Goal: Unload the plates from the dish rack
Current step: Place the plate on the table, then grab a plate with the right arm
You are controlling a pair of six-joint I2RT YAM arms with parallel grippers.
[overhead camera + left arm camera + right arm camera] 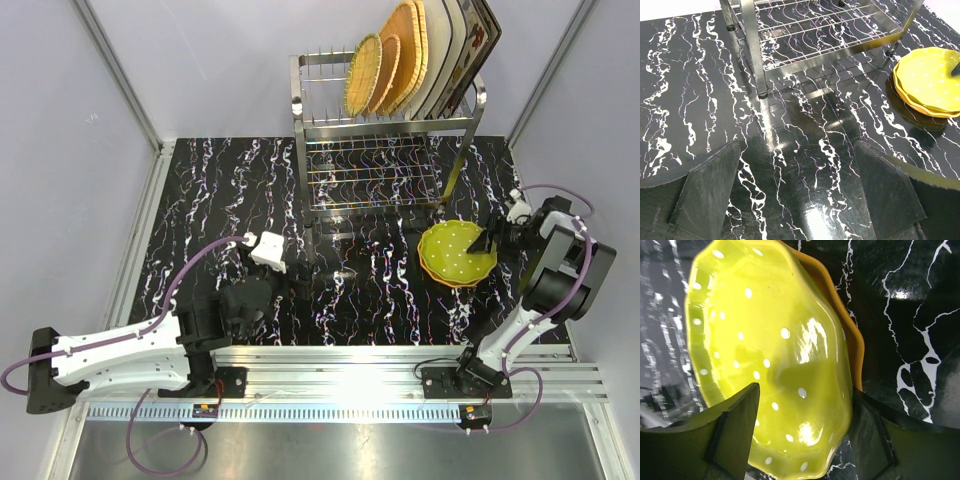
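Plates [415,60]: several upright in rack [390,150] top; green plate [455,252] stacked on orange plate [852,340] on worktop [230,200] | right fingers [735,435] apart, astride green rim | left fingers [710,190] wide apart, idle | risk: a finger snagging the rim on withdrawal, shifting the stack

White-and-black left arm [120,355] lies low: long link runs right from its elbow, black wrist tips forward, nearly level. Black two-finger left gripper [318,276] [797,150] has its jaws spread fully wide, with nothing between them. Right arm [560,280] is folded, elbow high at the right side, wrist turned in to the left and pitched down. Black two-finger right gripper [480,242] [805,390] has its jaws apart, not clamped.
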